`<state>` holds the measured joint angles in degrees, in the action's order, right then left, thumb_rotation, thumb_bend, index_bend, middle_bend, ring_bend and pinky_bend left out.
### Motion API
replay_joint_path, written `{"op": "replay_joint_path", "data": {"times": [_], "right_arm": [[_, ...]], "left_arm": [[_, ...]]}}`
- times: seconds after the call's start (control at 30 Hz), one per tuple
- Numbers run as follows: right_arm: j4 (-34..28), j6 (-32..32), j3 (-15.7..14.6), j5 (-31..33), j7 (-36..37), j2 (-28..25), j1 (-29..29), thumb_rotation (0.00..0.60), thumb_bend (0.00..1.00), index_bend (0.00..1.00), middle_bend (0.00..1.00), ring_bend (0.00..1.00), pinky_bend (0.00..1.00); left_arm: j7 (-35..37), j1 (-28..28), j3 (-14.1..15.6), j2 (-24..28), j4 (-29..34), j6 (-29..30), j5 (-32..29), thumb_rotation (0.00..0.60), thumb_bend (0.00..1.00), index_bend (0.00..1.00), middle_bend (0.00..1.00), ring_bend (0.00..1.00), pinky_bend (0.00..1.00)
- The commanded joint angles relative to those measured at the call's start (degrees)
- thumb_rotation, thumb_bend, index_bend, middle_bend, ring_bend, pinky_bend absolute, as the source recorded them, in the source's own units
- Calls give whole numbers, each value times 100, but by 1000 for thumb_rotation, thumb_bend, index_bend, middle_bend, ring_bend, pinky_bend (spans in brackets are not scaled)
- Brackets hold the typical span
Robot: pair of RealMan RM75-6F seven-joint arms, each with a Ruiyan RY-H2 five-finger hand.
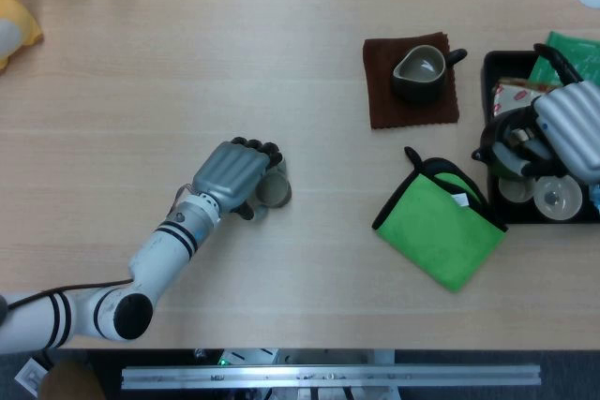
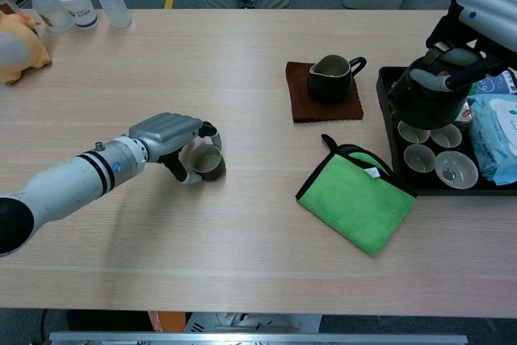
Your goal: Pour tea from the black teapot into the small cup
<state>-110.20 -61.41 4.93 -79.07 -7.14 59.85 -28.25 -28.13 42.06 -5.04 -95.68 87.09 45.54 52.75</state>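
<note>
A green cloth lies on the table, between the two hands and nearer the right one. Past it, a dark pitcher stands on a brown mat, well beyond the left hand. A black tray under the right hand holds white cups and packets. Far past the left hand sit a yellow plush toy, a white cup and a squeeze bottle
</note>
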Motion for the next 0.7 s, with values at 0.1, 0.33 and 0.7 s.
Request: {"op": "replay_joint_path", "data": {"times": [0.1,0.33,0.7], "right_arm": [[5,-4,13,9,24,-20,7,533,318,1000,909,856,0],[23,-24,18,-20,73,-51,28,536,318,1000,909,856,0],[57,-76,18,-76,165,-89,77,536,319,1000,909,856,0]], "left_arm": [[-37,140,-41,-127,-78,14,-170,600,266,365,220,209,206],[-50,291,-44,-278,-218,13,-385,600,266,365,220,209,206],[-27,412,22,-391,-301,79,-506,600,266,245,215,207,206]]}}
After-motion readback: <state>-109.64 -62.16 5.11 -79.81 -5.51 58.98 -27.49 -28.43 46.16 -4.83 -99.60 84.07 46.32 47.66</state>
